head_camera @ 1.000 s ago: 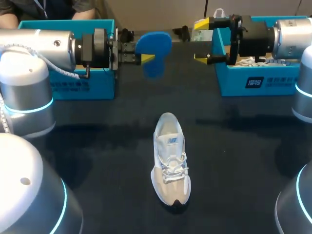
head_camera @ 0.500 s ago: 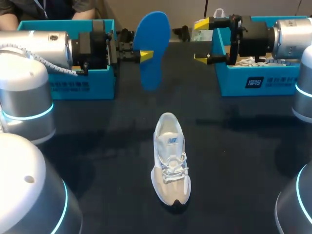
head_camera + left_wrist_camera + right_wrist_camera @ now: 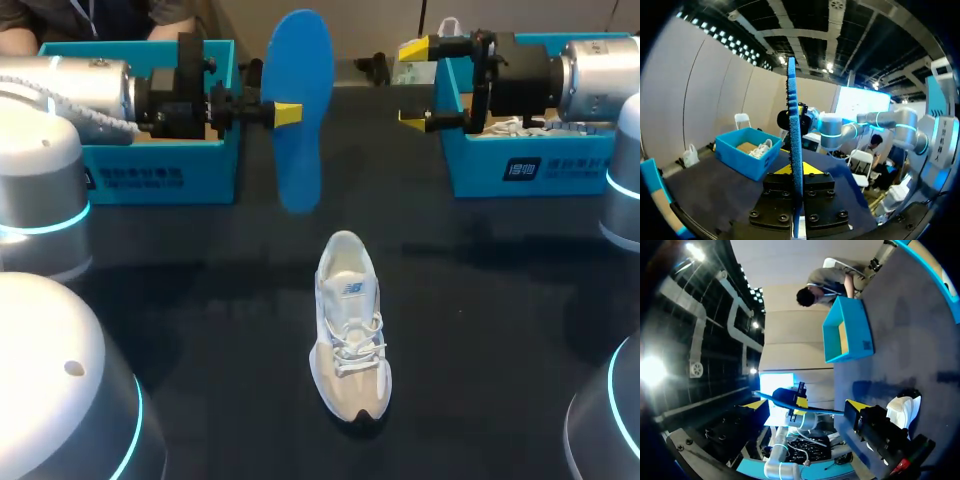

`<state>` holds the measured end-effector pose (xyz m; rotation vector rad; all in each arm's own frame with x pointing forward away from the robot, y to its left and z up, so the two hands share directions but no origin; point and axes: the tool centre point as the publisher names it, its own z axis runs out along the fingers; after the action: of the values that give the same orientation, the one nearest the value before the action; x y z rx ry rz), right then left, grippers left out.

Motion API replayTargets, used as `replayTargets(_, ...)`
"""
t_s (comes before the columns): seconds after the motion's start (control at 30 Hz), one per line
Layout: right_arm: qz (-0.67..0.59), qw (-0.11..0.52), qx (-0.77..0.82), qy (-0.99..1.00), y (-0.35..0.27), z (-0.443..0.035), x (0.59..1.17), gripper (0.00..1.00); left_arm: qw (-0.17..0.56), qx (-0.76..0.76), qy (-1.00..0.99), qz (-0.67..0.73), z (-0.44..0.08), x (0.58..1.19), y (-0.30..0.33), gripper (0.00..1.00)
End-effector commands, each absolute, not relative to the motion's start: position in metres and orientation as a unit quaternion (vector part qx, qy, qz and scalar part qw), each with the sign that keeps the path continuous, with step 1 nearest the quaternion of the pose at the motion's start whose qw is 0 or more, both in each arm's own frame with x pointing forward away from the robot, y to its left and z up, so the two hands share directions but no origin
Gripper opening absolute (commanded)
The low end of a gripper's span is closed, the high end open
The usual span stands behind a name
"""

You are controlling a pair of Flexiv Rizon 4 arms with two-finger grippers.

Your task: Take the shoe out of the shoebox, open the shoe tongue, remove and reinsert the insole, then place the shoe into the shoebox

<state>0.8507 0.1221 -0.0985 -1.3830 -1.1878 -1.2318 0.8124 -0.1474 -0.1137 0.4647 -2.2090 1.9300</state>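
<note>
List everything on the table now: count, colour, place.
blue foam insole: 1, blue, held in the air over the table's far middle, edge-on in the left wrist view
white and grey lace-up sneaker: 1, white-grey, lying on the table's middle, no tool touching it
open teal cardboard shoeboxes: 2, teal, one at far left, one at far right
white shoe: 1, white, inside the right box, mostly hidden
black table: 1, black, under everything
left tool: 1, yellow-tipped, shut on the insole
right tool: 1, yellow-tipped, open and empty, in front of the right box
</note>
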Motion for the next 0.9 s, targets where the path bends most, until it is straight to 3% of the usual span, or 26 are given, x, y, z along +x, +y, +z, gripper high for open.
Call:
replayTargets(0.03,-0.499,0.453,-0.561,-0.481,0.123,-0.099,0.851,1.0,0.222,0.221,-0.734,0.602,-0.116,0.826,-0.15,0.0)
replayTargets(0.5,-0.499,0.453,-0.561,-0.481,0.123,-0.099,0.851,1.0,0.28,0.27,-0.709,0.588,-0.144,0.812,-0.169,0.0)
replayTargets(0.9,-0.499,0.453,-0.561,-0.481,0.123,-0.099,0.851,1.0,0.41,0.384,-0.615,0.553,-0.164,0.828,-0.18,0.0)
